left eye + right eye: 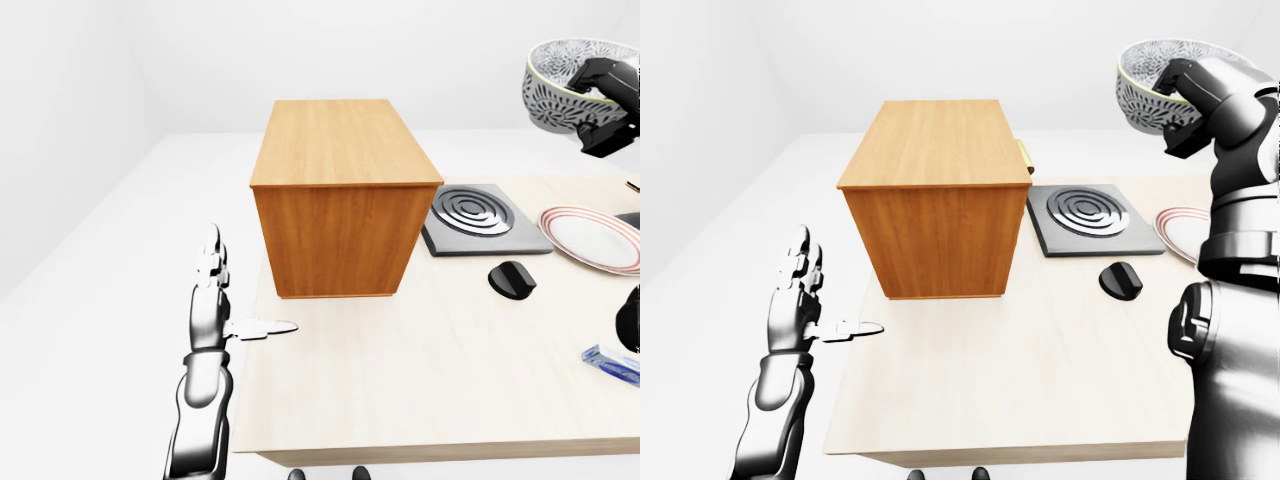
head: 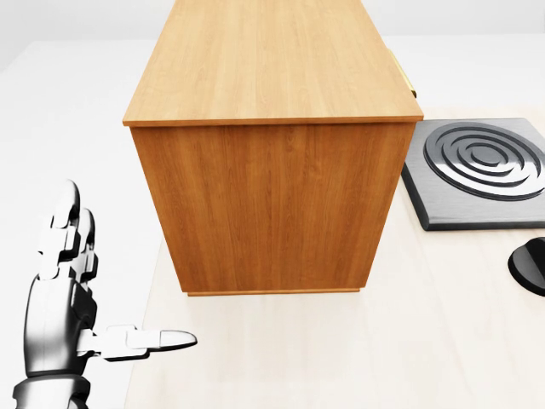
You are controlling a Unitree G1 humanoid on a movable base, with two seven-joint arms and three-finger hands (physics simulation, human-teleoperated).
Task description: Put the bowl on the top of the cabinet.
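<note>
Bright, even simulated light; sharp, glare-free renders, with only a faint shadow beneath the cabinet (image 2: 272, 170).
</note>
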